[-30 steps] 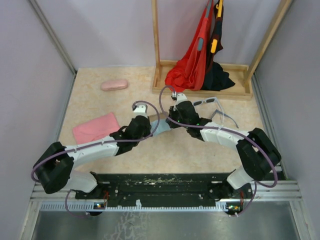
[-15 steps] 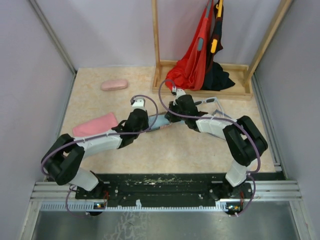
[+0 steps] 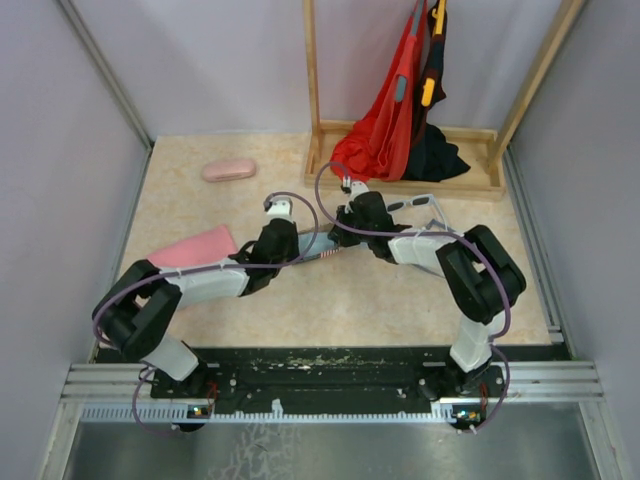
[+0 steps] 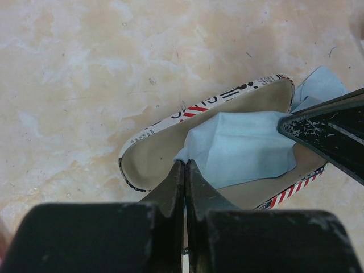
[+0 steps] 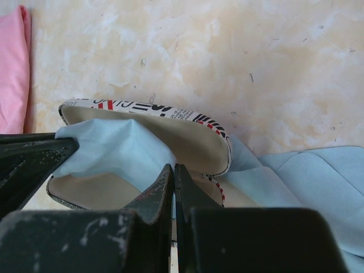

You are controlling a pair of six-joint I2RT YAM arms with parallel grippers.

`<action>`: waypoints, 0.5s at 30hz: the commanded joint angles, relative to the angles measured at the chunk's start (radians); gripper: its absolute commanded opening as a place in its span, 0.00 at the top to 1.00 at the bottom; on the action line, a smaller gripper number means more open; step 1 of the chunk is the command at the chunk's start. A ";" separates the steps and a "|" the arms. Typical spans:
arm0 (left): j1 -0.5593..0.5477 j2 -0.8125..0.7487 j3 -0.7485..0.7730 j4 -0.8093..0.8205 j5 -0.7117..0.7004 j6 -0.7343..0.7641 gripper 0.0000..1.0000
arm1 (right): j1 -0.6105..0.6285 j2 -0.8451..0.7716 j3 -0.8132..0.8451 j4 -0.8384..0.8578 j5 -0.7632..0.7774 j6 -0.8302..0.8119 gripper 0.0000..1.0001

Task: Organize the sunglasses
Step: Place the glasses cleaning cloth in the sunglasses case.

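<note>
The flag-printed case (image 4: 159, 156) lies open mid-table, with a light-blue cloth (image 4: 239, 148) draped inside it. My left gripper (image 4: 185, 163) is shut, pinching the cloth's near corner, which tents up to the tips. The right gripper (image 5: 173, 166) is shut on the opposite side of that cloth (image 5: 114, 148), just under the case's lid (image 5: 176, 136). In the top view the two grippers, left (image 3: 295, 243) and right (image 3: 342, 230), meet over the case (image 3: 325, 255). White-framed sunglasses (image 3: 412, 203) rest on the table behind the right arm, untouched.
A second light-blue cloth (image 5: 307, 176) lies spread under and beside the case. A pink cloth (image 3: 195, 248) sits left of the left arm, a pink case (image 3: 228, 170) at the back left. A wooden rack (image 3: 400, 180) with a red bag (image 3: 385, 130) stands at the back.
Both arms have drawn their elbows in and pushed the grippers slightly toward the back. Both grippers stayed shut on the cloth, which now lies in the case.
</note>
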 commanded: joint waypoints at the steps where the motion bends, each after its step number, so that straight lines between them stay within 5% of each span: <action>1: 0.007 0.015 -0.014 0.055 0.013 0.002 0.99 | -0.007 0.017 0.053 0.094 0.015 -0.009 1.00; 15: 0.036 0.032 -0.044 0.097 0.024 -0.009 0.99 | -0.007 0.039 0.035 0.160 0.053 -0.004 1.00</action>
